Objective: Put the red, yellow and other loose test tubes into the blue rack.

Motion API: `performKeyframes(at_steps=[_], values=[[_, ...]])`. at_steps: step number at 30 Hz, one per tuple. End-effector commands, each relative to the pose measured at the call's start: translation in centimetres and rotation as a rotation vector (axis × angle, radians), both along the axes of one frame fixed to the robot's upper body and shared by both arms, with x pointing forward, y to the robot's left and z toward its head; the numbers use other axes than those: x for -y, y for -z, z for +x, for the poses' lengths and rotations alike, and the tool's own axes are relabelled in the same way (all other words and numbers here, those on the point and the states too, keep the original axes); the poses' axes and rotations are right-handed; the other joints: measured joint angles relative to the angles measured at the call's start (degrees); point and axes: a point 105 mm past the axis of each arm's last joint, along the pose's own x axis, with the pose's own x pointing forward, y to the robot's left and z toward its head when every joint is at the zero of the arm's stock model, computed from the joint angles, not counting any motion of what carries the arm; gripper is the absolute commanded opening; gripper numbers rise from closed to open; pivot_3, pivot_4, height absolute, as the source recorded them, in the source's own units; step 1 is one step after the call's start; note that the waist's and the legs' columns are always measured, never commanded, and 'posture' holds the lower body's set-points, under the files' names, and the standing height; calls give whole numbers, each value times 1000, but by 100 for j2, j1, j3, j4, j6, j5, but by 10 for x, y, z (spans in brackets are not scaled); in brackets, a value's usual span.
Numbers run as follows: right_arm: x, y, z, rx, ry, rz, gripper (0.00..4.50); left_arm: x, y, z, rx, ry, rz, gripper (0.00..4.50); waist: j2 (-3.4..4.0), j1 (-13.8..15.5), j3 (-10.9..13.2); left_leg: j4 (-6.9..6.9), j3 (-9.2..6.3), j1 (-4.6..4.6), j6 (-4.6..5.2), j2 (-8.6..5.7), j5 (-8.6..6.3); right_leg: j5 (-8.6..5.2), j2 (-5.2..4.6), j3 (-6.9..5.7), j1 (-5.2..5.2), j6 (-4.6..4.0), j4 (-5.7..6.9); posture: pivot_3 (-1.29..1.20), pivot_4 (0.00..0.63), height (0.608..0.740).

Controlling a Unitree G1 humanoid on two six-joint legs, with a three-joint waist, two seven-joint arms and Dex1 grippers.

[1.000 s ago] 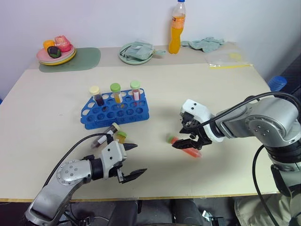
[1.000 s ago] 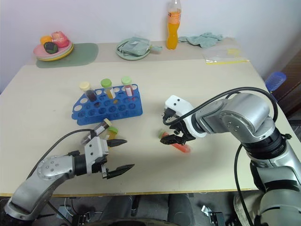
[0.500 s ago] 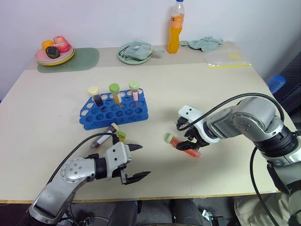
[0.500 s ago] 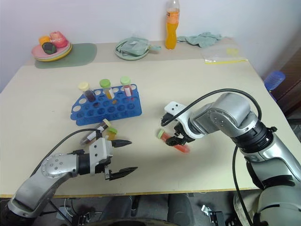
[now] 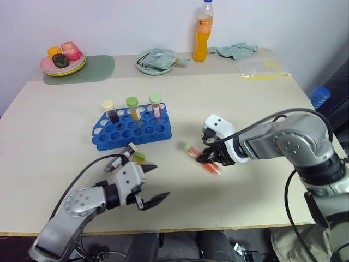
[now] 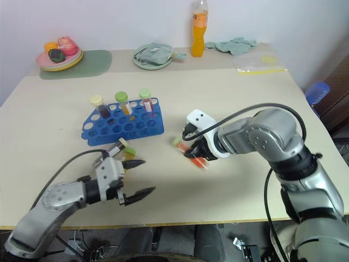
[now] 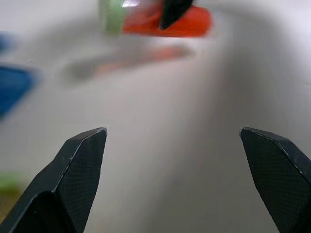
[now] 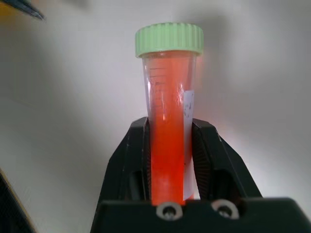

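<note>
Lifted off the tabletop (image 5: 256, 103) since a second ago, the red test tube (image 5: 198, 159) now rides in the right pincer (image 5: 206, 158), which has clenched on it and carried it a little toward the blue rack (image 5: 132, 130); the left pincer (image 5: 154, 182) has kept its fingers spread wide and holds nothing.

From the head views, the rack already carries three capped tubes upright in its far row. Two loose tubes lie just in front of it, the dark tube (image 5: 122, 156) with a cream cap and the yellow tube (image 5: 139, 158) with a green cap, both close to the left pincer. The red tube is well clear of the rack, its pale green cap pointing toward it.

Seen from the left wrist, the two spread fingers (image 7: 80, 165) frame bare tabletop, with the red tube held across the far side.

Seen from the right wrist, the tube sits squarely between both pads, gripped on its lower body, cap end free.

To do this step well, I judge the wrist should turn the tube upright, cap up, before reaching the rack, then line its bottom over an empty hole away from the standing tubes and lower it straight, letting go only once it is seated.
</note>
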Motion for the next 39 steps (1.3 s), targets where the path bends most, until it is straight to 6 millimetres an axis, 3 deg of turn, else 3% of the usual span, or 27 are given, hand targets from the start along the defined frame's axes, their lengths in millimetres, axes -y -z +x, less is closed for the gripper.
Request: performKeyframes(at_steps=[1,3,6,12,16,28,39], values=[[-20,-64,1,480,-134,348,677,-26,-27,13,98,-182,-83,4500,0,-13,0,2,2,1,0,0,0,0,1,1,-1,0,5,0,150,740],[-26,-69,8,553,-107,500,677,-39,-34,20,129,-290,-140,4500,0,-52,0,4,4,5,-2,8,1,1,9,3,1,1,8,0,150,740],[-40,-63,41,647,48,597,677,-55,-36,29,176,-416,-156,4500,-1,-79,-2,1,3,28,-5,16,3,11,32,18,12,-14,11,0,150,740],[-92,-40,57,790,41,598,677,-85,-29,37,234,-598,-161,4500,-1,-67,-2,-7,5,27,-46,30,26,24,62,28,-3,-33,15,0,150,740],[-107,-33,58,798,46,629,677,-88,-26,36,227,-606,-174,4500,0,-49,-2,-17,4,26,-55,35,32,26,68,49,-20,-38,21,0,150,740],[-125,-6,64,725,74,596,677,-76,-26,36,230,-588,-189,4500,-1,-71,-2,-17,6,27,-56,36,32,28,72,62,-28,-40,30,0,150,740],[-119,3,74,709,134,574,677,-69,-36,40,239,-572,-196,4500,0,-70,-3,-16,10,28,-57,36,32,29,73,67,-30,-40,35,0,150,740]])
